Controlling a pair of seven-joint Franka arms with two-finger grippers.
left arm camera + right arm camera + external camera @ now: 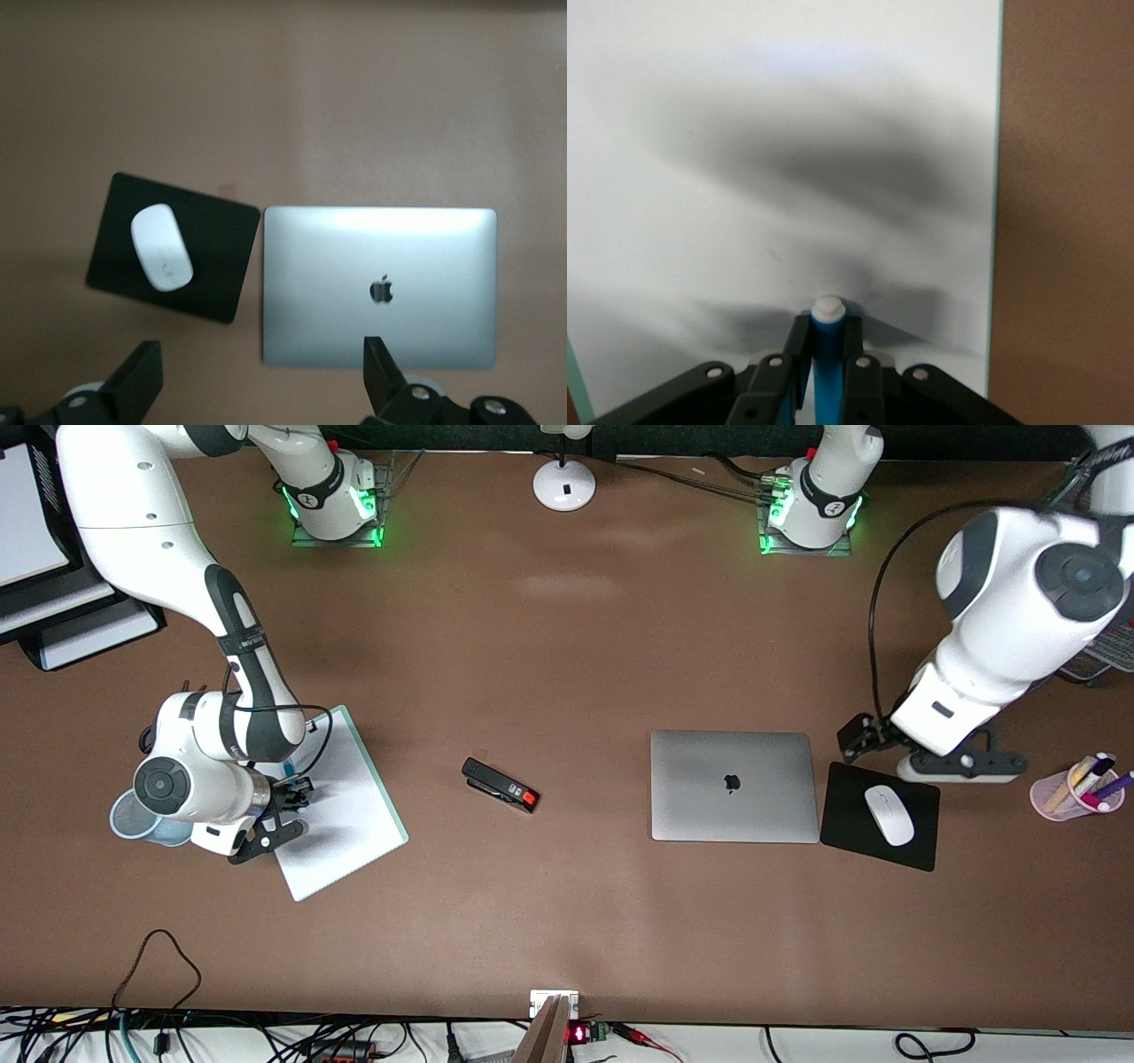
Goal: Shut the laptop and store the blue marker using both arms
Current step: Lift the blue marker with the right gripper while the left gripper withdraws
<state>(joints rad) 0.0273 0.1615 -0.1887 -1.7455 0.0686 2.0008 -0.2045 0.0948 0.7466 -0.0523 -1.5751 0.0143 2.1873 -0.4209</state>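
Observation:
The laptop (733, 786) lies closed on the table, silver lid up with the black apple logo; it also shows in the left wrist view (379, 285). My left gripper (873, 735) is open and empty, up in the air over the table beside the black mouse pad (921, 846); in the left wrist view (257, 381) its fingers stand wide apart. My right gripper (288, 793) is shut on the blue marker (290, 768) just above the white clipboard (345, 815). In the right wrist view the marker (828, 354) stands between the shut fingers (800, 341), white end outward, over the clipboard (788, 133).
A white mouse (889, 815) lies on the mouse pad. A pink pen cup (1072, 788) stands toward the left arm's end. A black stapler (500, 786) lies mid-table. A light-blue cup (133, 819) sits under the right arm. A lamp base (564, 484) stands between the bases.

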